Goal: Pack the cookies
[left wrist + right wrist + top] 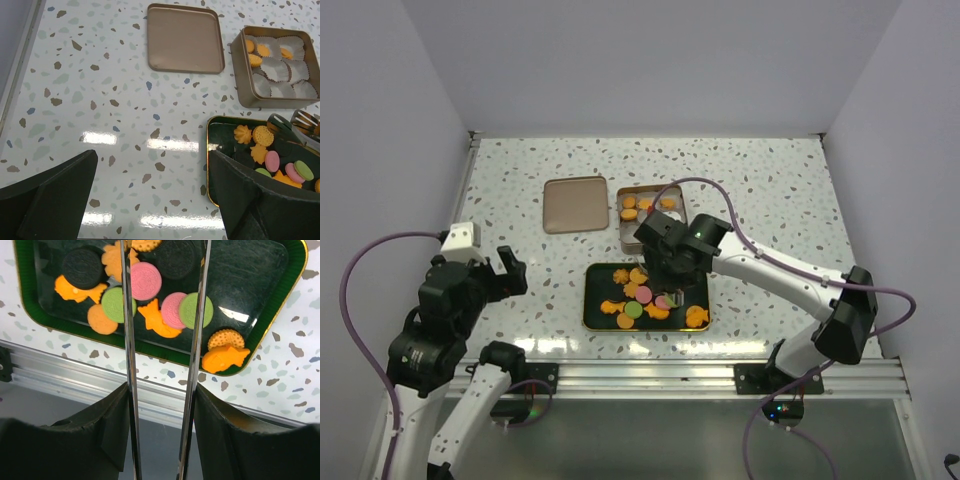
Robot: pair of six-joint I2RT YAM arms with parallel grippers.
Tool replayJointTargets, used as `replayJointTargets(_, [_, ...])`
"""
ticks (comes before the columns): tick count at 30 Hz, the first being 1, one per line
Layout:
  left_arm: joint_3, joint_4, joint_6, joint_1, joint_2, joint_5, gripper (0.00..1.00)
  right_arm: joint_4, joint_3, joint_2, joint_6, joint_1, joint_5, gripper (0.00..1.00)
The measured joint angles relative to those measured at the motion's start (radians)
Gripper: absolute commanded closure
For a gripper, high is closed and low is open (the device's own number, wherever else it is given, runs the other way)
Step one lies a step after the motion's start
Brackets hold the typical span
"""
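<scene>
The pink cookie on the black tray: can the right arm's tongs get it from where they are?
Probably yes. The right end effector hangs over the tray, its two thin metal blades apart, one blade crossing the pink cookie. Nothing covers that cookie, though neighbours crowd it.

Cookies [155, 305] flat on tray, some boxed

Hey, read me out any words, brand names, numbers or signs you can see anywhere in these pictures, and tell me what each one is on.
None: no readable text shows in any view.
Tin lid: plain, no print.
Tin: plain walls, no label.
Dark tray: no lettering.
Cookies: embossed patterns, too blurred to read as letters.
Left gripper and right gripper: no markings visible.
</scene>
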Motion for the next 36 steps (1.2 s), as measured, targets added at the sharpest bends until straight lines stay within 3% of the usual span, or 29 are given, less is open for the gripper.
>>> replayJointTargets(13, [-0.015, 0.006, -0.001, -0.034, -0.031, -0.029, 0.00, -0.040, -0.140, -0.108, 0.003, 0.007, 0.002, 0.47])
replayJointTargets(36, [-0.016, 0.006, -0.001, -0.034, -0.028, -0.036, 0.00, -0.024, -0.154, -0.092, 0.009, 0.075, 0.004, 0.48])
